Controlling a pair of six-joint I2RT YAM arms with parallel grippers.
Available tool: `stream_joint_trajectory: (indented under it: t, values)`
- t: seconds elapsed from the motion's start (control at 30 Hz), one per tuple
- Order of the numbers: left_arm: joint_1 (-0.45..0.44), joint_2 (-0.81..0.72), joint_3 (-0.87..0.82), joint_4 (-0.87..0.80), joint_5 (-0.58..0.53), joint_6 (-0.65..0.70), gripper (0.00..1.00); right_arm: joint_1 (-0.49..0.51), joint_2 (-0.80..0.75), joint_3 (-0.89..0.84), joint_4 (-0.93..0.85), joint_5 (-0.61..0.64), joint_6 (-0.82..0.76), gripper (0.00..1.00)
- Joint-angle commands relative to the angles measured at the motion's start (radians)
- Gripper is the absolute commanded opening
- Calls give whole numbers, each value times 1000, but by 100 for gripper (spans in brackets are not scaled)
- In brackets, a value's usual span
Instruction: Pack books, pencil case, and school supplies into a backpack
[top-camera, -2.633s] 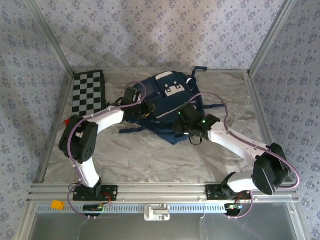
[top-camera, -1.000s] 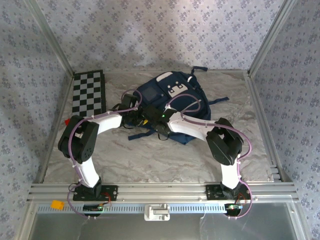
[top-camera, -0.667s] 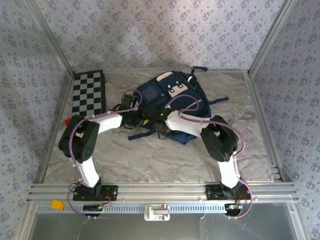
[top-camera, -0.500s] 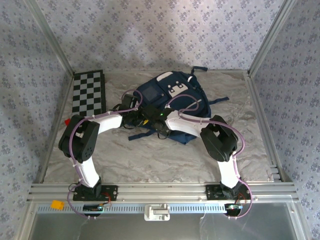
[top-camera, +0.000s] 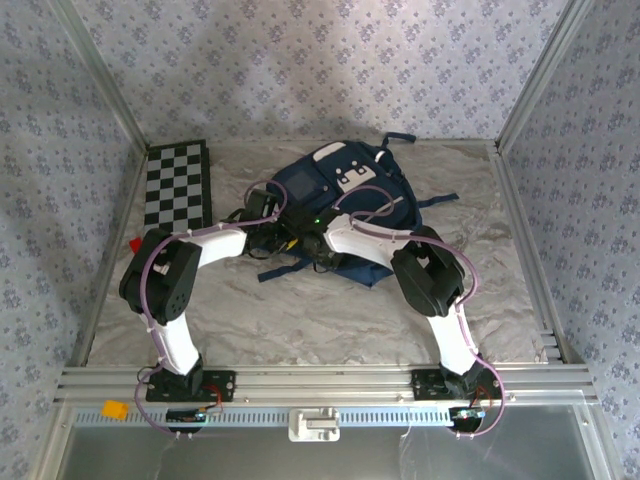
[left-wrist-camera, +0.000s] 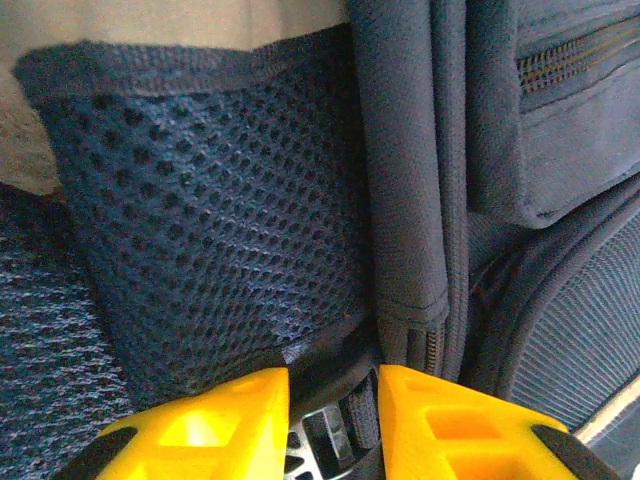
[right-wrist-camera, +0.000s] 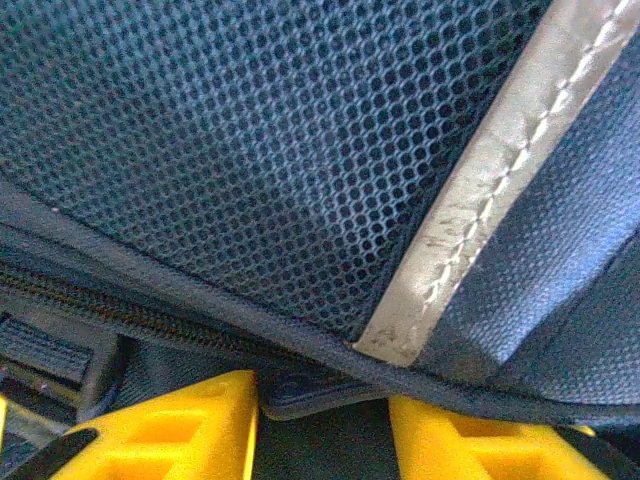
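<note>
Navy backpack (top-camera: 345, 190) lies on the surface (top-camera: 300, 310). Left pincer (left-wrist-camera: 333, 385), narrowly parted, pinches its side seam (left-wrist-camera: 405, 200) beside the mesh pocket (left-wrist-camera: 200, 220); right pincer (right-wrist-camera: 322, 400) nips a dark tab (right-wrist-camera: 300, 393) under the zip (right-wrist-camera: 140, 315). Seemingly zip work: next, draw the tab along while the left holds fabric taut.

We found the backpack (top-camera: 300, 185) matt woven cloth with coarse mesh panels; the table (top-camera: 300, 310) looked smooth, marbled, faintly glossy.

Right claw (top-camera: 316, 250) farther left along the backpack's (top-camera: 345, 190) near edge, seemingly nearer the left claw (top-camera: 285, 238)
</note>
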Motion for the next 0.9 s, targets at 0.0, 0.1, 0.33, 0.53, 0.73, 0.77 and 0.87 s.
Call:
stream_joint_trajectory:
  t: [0.0, 0.1, 0.33, 0.53, 0.73, 0.77, 0.87]
  values:
    - [1, 34, -7, -94, -62, 24, 30, -26, 18, -10, -42, 77, -1, 34]
    - [19, 57, 4, -107, -71, 32, 30, -12, -30, -28, -87, 114, -30, 25]
    - [38, 82, 36, -130, -95, 62, 29, 12, -165, -83, -150, 177, -181, 8]
    - [35, 62, 31, -118, -82, 55, 29, 7, -277, -170, -121, 141, -315, 0]
    - [16, 47, 22, -115, -72, 50, 29, 8, -345, -226, -73, 123, -447, 0]
    - [13, 44, 20, -117, -70, 53, 29, 13, -356, -231, -71, 125, -470, 0]
    - [13, 34, 20, -119, -53, 40, 29, 16, -386, -255, -40, 75, -530, 0]
